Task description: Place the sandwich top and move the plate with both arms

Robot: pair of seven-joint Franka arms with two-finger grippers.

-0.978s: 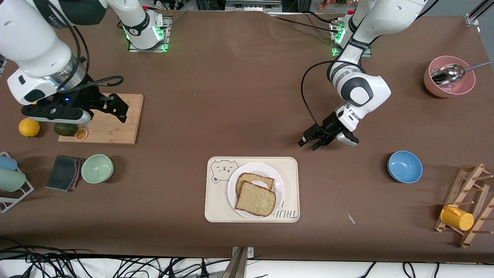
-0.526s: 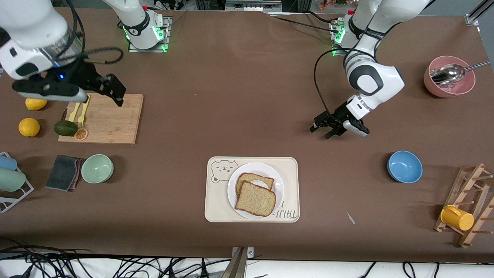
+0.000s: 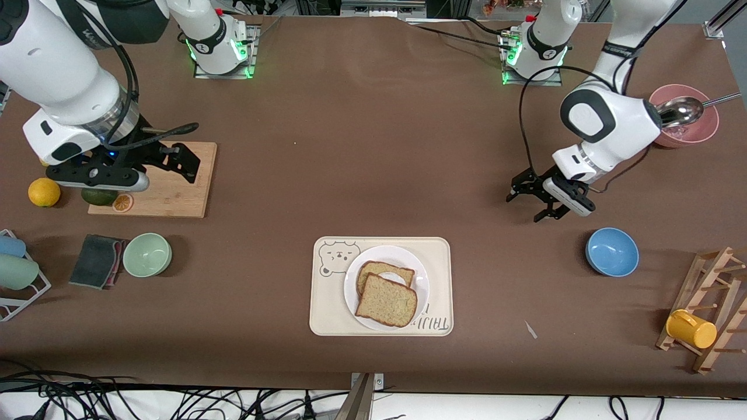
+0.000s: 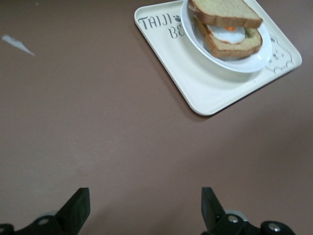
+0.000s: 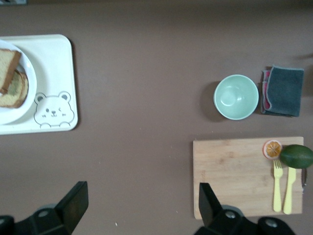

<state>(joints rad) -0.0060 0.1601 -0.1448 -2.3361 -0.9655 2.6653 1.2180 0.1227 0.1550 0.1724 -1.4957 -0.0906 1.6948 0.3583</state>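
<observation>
The sandwich top (image 3: 386,300) lies on a lower slice with a fried egg (image 4: 227,33), shifted a little toward the front camera. Both rest on the white plate (image 3: 418,279), which stands on a cream bear tray (image 3: 327,318). My left gripper (image 3: 526,207) hangs open and empty over bare table, between the tray and the blue bowl. In its wrist view the plate (image 4: 254,61) and the sandwich top (image 4: 222,10) show ahead of the left gripper (image 4: 145,208). My right gripper (image 3: 184,166) is open and empty over the cutting board's edge; its wrist view shows the right gripper (image 5: 142,203) and the plate (image 5: 28,83).
A blue bowl (image 3: 611,251), a pink bowl with a spoon (image 3: 680,125) and a wooden rack with a yellow mug (image 3: 691,328) stand toward the left arm's end. A cutting board (image 3: 169,186), a green bowl (image 3: 147,254), a cloth (image 3: 96,261) and an orange (image 3: 44,192) lie toward the right arm's end.
The left gripper has moved away from the tray toward the left arm's end of the table. The right gripper rose and came back over the cutting board. Both stayed open.
</observation>
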